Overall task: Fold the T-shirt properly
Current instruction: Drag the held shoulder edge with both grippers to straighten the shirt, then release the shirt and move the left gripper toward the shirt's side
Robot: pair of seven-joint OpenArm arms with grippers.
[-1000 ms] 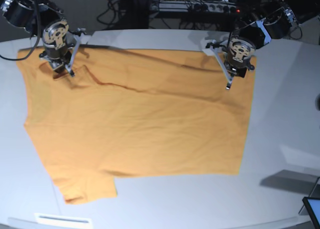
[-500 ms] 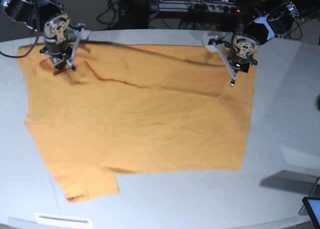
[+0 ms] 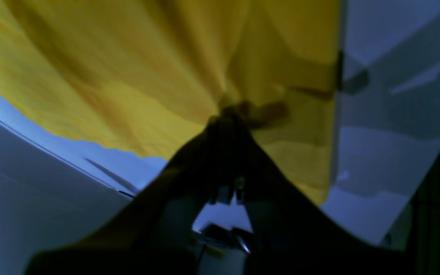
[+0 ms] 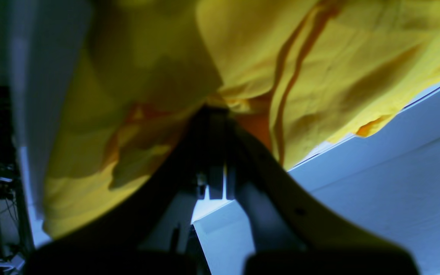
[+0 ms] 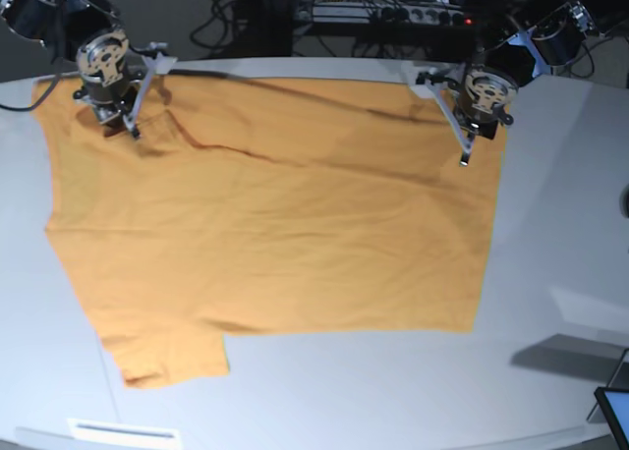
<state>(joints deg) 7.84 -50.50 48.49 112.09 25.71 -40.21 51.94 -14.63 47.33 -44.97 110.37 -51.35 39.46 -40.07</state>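
Observation:
The orange-yellow T-shirt (image 5: 275, 224) lies spread across the grey table (image 5: 560, 224), one sleeve pointing to the near left. At the far right corner of the cloth, my left gripper (image 5: 464, 158) is shut on the cloth. The left wrist view shows its dark fingers pinching a bunch of T-shirt (image 3: 128, 76) at the left gripper (image 3: 230, 112). Over by the far left, my right gripper (image 5: 132, 131) is also shut on the fabric. Folds of the T-shirt (image 4: 319, 57) gather at the right gripper (image 4: 214, 109) in the right wrist view.
Cables and a power strip (image 5: 413, 13) lie behind the table's far edge. A dark screen corner (image 5: 614, 406) shows at the bottom right, and a white label (image 5: 123, 432) sits at the near left edge. Bare table surrounds the shirt on the right and front.
Both grippers have stayed almost in place with the cloth in them. The whole T-shirt has slid slightly away from the front edge.

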